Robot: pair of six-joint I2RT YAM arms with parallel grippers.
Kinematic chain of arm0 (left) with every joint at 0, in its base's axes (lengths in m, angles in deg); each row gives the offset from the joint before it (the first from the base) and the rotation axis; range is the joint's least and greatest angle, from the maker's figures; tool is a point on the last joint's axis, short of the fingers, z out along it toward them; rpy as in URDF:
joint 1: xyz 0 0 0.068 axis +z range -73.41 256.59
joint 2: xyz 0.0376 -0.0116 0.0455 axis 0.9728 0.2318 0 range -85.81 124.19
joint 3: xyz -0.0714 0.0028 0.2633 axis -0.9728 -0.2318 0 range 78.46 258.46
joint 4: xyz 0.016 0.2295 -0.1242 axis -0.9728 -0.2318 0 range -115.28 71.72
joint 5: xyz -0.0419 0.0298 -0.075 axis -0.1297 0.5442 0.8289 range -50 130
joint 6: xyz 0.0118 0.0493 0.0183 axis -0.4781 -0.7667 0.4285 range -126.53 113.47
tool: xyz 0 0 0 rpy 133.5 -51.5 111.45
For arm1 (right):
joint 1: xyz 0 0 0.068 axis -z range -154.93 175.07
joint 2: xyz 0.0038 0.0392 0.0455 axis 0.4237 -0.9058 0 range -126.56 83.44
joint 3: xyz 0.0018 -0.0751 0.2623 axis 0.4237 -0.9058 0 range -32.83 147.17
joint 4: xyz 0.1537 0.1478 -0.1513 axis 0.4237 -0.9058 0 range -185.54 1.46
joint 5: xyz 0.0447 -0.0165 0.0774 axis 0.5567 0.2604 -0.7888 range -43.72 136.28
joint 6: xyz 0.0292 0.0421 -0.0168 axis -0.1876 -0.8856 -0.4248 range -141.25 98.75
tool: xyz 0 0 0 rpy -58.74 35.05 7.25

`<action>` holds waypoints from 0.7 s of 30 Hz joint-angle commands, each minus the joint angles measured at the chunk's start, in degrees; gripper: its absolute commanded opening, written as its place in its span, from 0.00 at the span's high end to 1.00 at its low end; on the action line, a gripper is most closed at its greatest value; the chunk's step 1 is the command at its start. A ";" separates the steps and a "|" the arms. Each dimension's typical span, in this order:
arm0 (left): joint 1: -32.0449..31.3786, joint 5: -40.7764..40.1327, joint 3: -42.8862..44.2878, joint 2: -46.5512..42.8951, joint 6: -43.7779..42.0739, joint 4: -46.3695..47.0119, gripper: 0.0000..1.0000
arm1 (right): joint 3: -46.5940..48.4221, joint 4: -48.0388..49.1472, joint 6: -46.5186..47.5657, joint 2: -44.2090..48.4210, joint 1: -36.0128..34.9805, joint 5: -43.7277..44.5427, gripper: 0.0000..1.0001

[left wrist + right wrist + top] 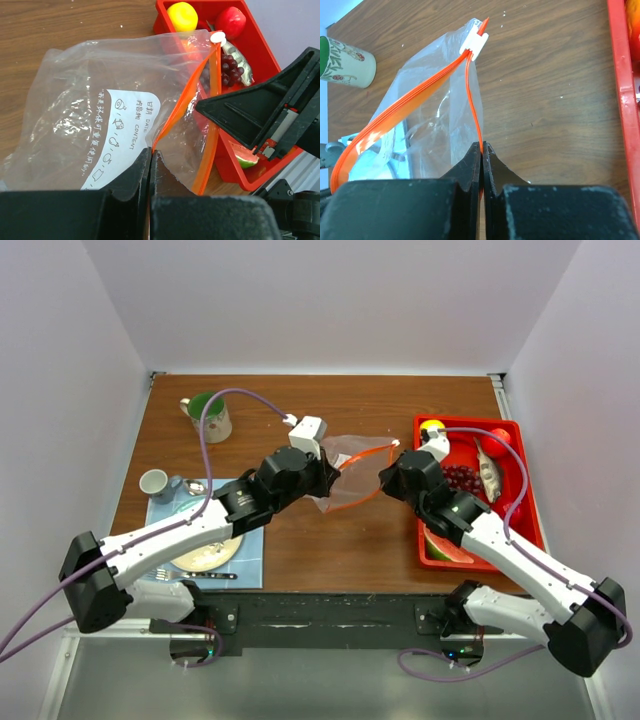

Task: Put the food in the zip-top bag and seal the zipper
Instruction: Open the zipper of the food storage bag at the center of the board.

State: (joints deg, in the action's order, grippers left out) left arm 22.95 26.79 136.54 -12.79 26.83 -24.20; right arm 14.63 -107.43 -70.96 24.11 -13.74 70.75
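Observation:
The clear zip-top bag (350, 472) hangs over mid-table between my two grippers, its orange zipper (212, 100) parted so the mouth gapes. My left gripper (325, 478) is shut on the bag's left edge (151, 150). My right gripper (385, 475) is shut on one zipper strip (481, 146). The white slider (475, 44) sits at the far end of the zipper. The food lies in the red tray (520, 490): lemon (182, 16), apple (231, 21), grapes (232, 70), fish (488, 475), watermelon wedge (448, 546). The bag looks empty.
A green-lined mug (208, 416) stands at the back left. A small white cup (155, 483), cutlery and a cream plate (208, 555) sit on a blue mat at the left front. The red tray runs along the right edge.

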 commanded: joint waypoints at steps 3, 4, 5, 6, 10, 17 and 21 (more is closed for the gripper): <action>-0.14 -2.52 4.14 0.37 -3.48 -1.82 0.96 | 3.60 -0.09 2.25 1.06 0.40 -0.04 1.00; -0.14 -2.52 4.23 0.81 -4.00 -2.08 0.90 | 3.86 -0.35 2.51 0.97 0.31 -0.12 1.00; -0.14 -2.52 4.49 1.08 -4.27 -2.43 0.84 | 4.13 -0.35 2.69 0.80 0.31 -0.38 1.00; -0.14 -2.61 5.19 1.43 -4.53 -2.70 0.78 | 4.56 -0.35 2.78 0.62 0.31 -0.56 1.00; -0.14 -1.82 7.65 3.88 -6.73 -4.63 0.63 | 6.24 -0.88 3.22 -1.22 0.31 -1.35 1.00; -0.40 1.00 11.34 6.88 -9.54 -7.18 0.59 | 7.99 -0.53 3.22 -3.77 0.22 -2.23 1.00; -0.84 0.38 13.10 8.02 -11.65 -9.03 0.57 | 9.05 -0.53 3.48 -4.74 0.22 -2.41 1.00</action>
State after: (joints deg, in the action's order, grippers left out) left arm 22.77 26.94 145.66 -5.51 18.77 -31.71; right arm 20.36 -108.37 -68.51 19.94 -13.74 69.00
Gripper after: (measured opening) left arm 0.415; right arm 0.014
